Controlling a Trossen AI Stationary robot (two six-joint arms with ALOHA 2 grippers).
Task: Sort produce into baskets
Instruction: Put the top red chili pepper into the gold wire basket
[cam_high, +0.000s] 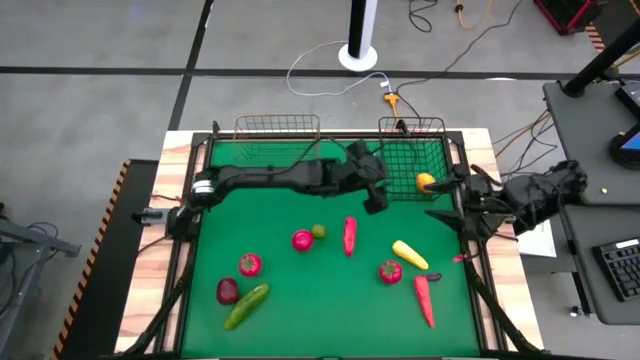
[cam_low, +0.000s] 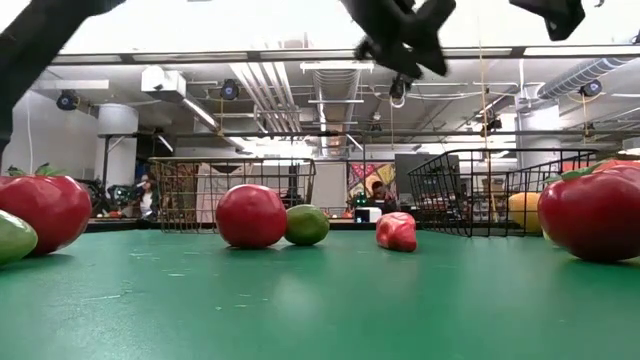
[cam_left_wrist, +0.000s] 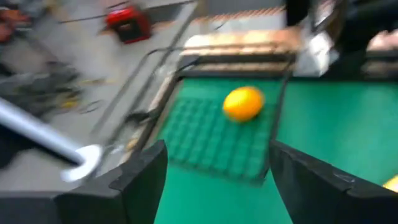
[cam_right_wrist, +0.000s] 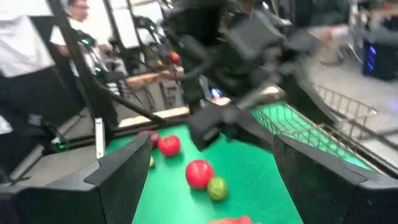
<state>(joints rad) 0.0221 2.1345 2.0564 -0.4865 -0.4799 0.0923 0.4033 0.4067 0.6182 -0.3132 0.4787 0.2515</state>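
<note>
The left gripper (cam_high: 378, 196) is hovering beside the dark basket (cam_high: 437, 165), jaws spread and holding nothing. A lemon (cam_high: 426, 182) is lying inside that basket. The right gripper (cam_high: 447, 213) is waiting at the worktop's (cam_high: 320, 300) edge, jaws spread.

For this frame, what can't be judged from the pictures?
- High view: the left gripper hides part of the dark wire basket.
- Low view: the round red fruit is cut off by the edge.
- Left wrist view: blur hides the yellow lemon's surface.
- Right wrist view: blur hides the light wire basket's contents.
</note>
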